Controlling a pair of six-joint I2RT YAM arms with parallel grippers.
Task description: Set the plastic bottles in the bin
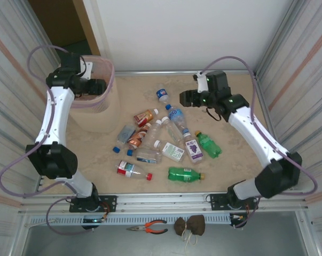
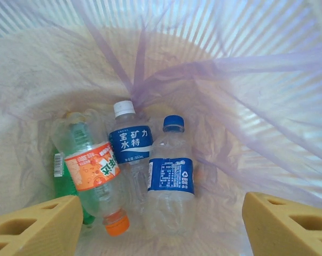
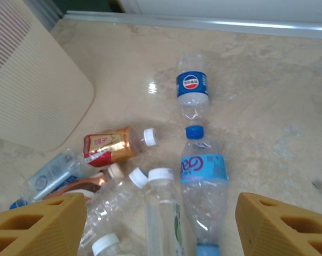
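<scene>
- Left arm (image 1: 58, 114) and right arm (image 1: 252, 127): white tubular links joined by chunky black joint housings.
- A pale lilac left cable (image 1: 37, 50) loops off the arm at the upper left of the top view — a matching right cable (image 1: 230, 57) arcs at the upper right.
- Small green lights (image 1: 204, 98) glow on the right arm's black wrist block.
- Black bases (image 1: 88, 202) are bolted at the bottom of the frame.
- Left end effector (image 2: 161, 226) and right end effector (image 3: 161, 224): blocky ochre-yellow fingers (image 2: 35, 226) with triangular hollows moulded into their sides.
</scene>
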